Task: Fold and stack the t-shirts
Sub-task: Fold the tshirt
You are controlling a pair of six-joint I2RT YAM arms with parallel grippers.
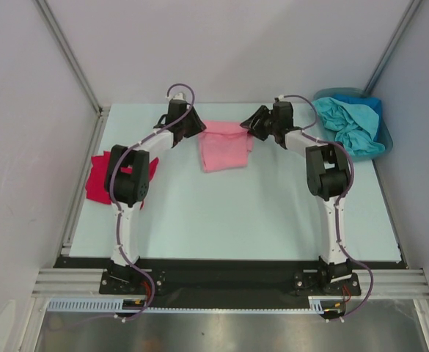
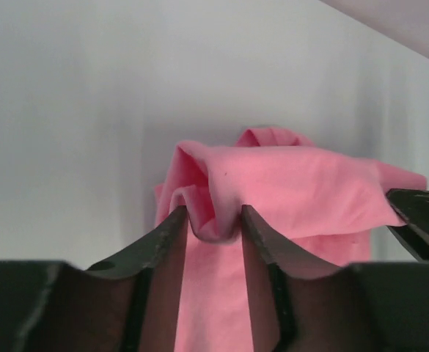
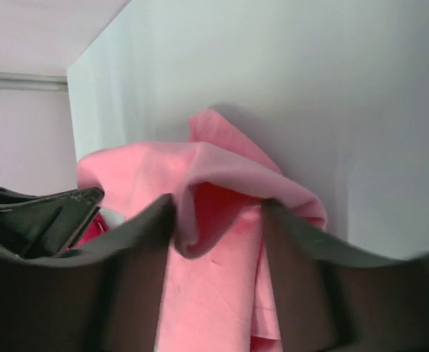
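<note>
Lying folded on surface [image 1: 199,220]: pink t-shirt [image 1: 224,150]
Left gripper [image 2: 213,216]: jaws apart, shirt fold between
Right gripper [image 3: 218,209]: jaws apart, shirt fold between

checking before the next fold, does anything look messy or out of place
The red t-shirt lies crumpled at far left, partly under the left arm. Teal and blue shirts sit heaped in the bin. The pink t-shirt has its far edge bunched between both arms' fingers.

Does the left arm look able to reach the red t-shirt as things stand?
Probably yes: the red t-shirt lies alone at the left edge of the table, beside that arm, though the left pincer is at the pink t-shirt.
</note>
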